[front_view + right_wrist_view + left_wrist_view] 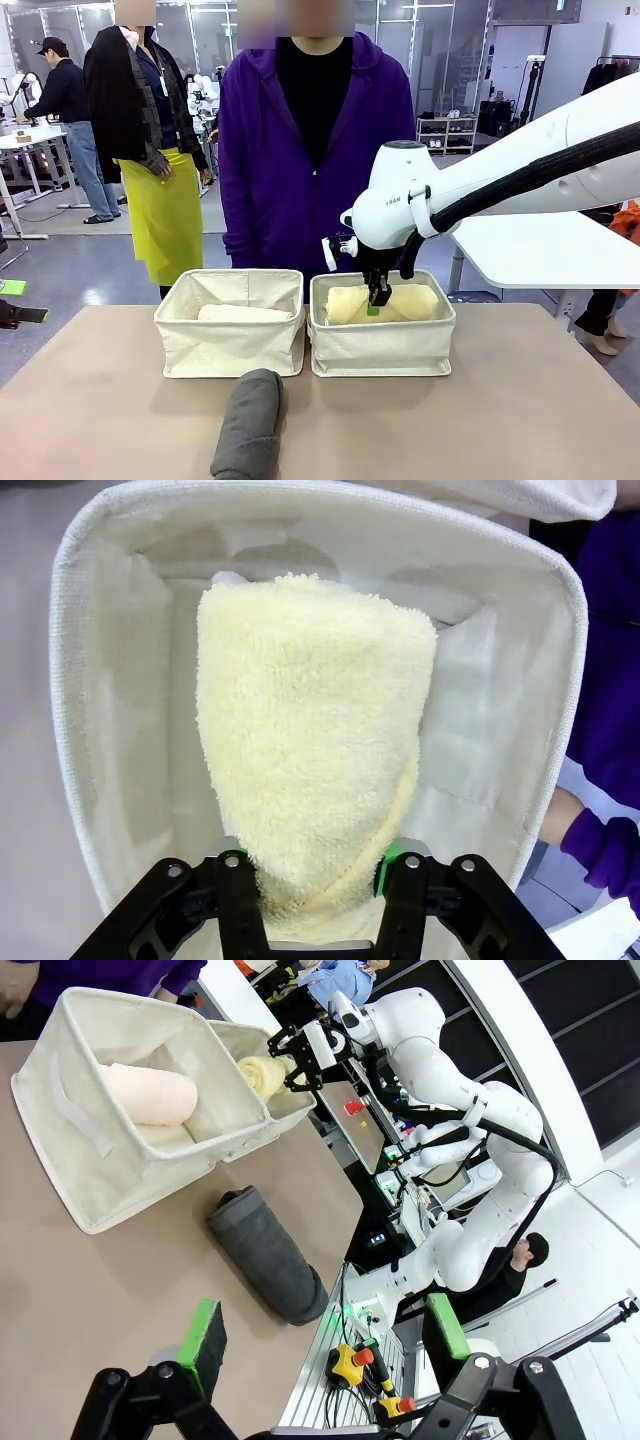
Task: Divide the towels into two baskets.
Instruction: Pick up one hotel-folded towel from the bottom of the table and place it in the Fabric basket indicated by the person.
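Two cream canvas baskets stand side by side mid-table. The left basket (228, 350) (100, 1160) holds a pale pink towel (245, 313) (150, 1095). In the right basket (385, 350) (110, 730) lies a pale yellow towel (400, 300) (310, 730) (262, 1072). My right gripper (378, 300) (315, 880) reaches down into that basket, its fingers parted on either side of the towel's middle. A dark grey towel (248, 425) (265, 1255) lies on the table in front of the baskets. My left gripper (325, 1335) hovers open above the table, well short of the grey towel.
A person in a purple top (310, 150) stands just behind the baskets, one purple sleeve (600, 845) close to the right basket's far side. The tan table (520, 400) is bare to the right and left of the grey towel.
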{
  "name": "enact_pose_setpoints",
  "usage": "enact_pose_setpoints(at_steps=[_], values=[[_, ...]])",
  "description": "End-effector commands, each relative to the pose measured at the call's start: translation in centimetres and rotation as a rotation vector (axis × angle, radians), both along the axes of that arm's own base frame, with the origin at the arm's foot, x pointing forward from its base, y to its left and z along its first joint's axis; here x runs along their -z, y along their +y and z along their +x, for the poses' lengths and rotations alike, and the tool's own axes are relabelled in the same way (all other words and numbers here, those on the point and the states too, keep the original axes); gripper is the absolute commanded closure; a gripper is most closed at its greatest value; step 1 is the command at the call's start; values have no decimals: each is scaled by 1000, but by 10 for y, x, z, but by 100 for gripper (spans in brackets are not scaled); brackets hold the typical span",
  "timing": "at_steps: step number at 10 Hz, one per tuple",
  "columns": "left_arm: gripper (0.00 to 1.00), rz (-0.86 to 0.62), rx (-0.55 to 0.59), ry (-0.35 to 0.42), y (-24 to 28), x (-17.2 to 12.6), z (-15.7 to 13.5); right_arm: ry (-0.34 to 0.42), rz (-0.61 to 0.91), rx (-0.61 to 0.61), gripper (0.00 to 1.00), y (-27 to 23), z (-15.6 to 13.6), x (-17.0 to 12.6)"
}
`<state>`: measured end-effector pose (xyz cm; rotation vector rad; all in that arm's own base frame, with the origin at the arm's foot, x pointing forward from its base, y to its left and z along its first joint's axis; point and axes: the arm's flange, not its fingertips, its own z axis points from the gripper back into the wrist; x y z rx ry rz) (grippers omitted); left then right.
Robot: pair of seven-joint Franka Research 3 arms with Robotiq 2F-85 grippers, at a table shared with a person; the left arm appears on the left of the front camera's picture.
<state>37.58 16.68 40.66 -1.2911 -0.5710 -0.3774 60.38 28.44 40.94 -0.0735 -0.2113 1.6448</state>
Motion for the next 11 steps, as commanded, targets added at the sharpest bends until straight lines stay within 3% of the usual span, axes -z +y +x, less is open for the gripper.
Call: enact_pose_setpoints(at_steps=[1,2,3,11], values=[[0,-2,-4,17,0,-6,-3,26,-18,-20,24,0,6,-3],[0,-2,-4,17,0,-6,-3,32,-23,-21,5,1,5,-2],[0,-2,-4,17,0,-6,-3,36,-24,-21,0,1,5,-1],[0,-2,-4,17,0,-6,-3,21,-7,4,0,-1,5,-6]])
